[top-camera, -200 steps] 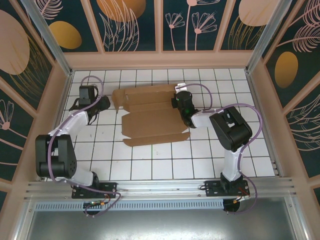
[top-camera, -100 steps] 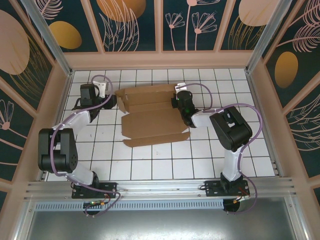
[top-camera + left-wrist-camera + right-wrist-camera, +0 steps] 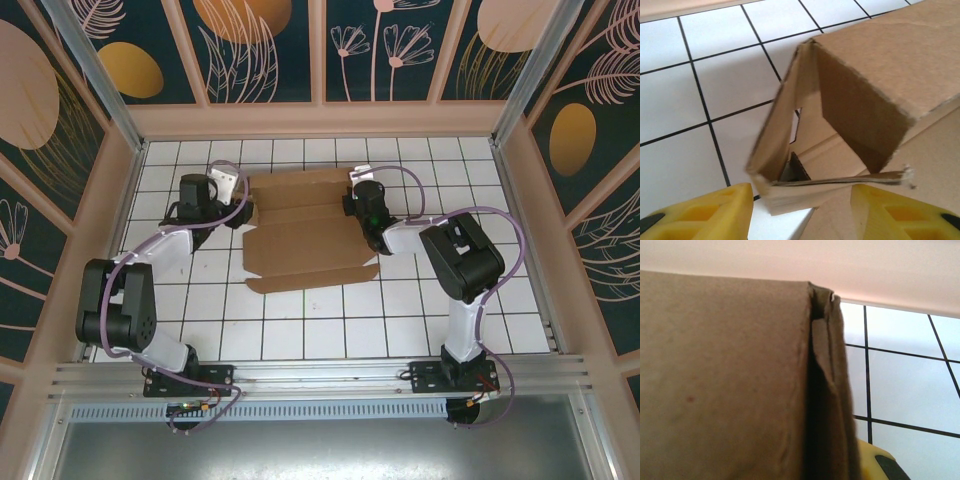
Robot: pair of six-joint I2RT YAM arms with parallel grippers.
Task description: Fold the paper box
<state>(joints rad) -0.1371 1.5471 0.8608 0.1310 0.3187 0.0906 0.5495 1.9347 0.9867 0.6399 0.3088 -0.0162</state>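
The paper box (image 3: 305,230) is brown cardboard, lying partly folded in the middle of the white tiled table (image 3: 300,320). My left gripper (image 3: 237,205) is at the box's left end and stands open. In the left wrist view its yellow fingers (image 3: 700,215) flank the raised end flap (image 3: 790,135), which leans inward over the box floor. My right gripper (image 3: 356,205) is at the right end, shut on the upright side wall (image 3: 827,390). One yellow fingertip (image 3: 880,462) shows beside that wall; cardboard hides the other.
Pink frame walls (image 3: 320,120) close in the table at the back and both sides. An aluminium rail (image 3: 320,375) runs along the near edge by the arm bases. Bare tiles lie in front of the box.
My left gripper has swung right from the left tiles up to the box's left end. The end flap that stuck out to the left now leans inward. The right arm has not moved.
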